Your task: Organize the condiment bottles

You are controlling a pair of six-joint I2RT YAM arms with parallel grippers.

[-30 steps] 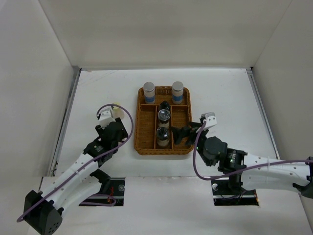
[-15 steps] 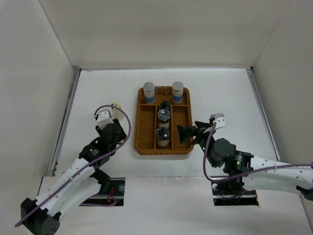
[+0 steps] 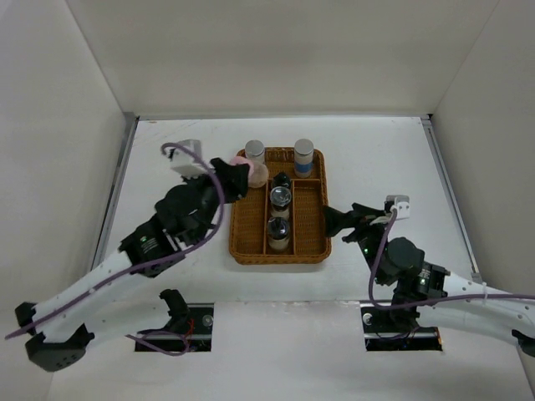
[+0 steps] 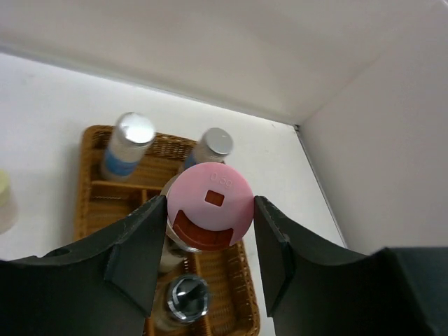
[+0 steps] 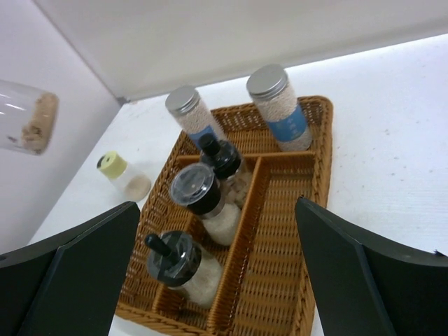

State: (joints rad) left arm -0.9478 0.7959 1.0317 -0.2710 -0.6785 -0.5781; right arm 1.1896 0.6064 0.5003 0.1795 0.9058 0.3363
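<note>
A robotics lab test cell: a flat white table [image 3: 167,150] boxed in on three sides by plain white panel walls [image 3: 276,58], with two white-and-black robot arms [image 3: 109,280] bolted at its near edge. Thin purple cables [image 3: 222,200] loop over them, and cut-outs [image 3: 188,322] in the front board expose electronics. A brown wicker divided tray [image 3: 280,259] of glass condiment bottles [image 3: 278,198] sits mid-table.

Left arm [image 3: 100,280] and right arm [image 3: 476,294]: white tubular links, black joint housings, black bases. One purple cable [image 3: 219,188] loops loosely along each arm. White camera block [image 3: 185,158] sits at each wrist. Fingers [image 4: 136,255] are matte black, broad, wedge-shaped, with flat faceted inner faces.
</note>
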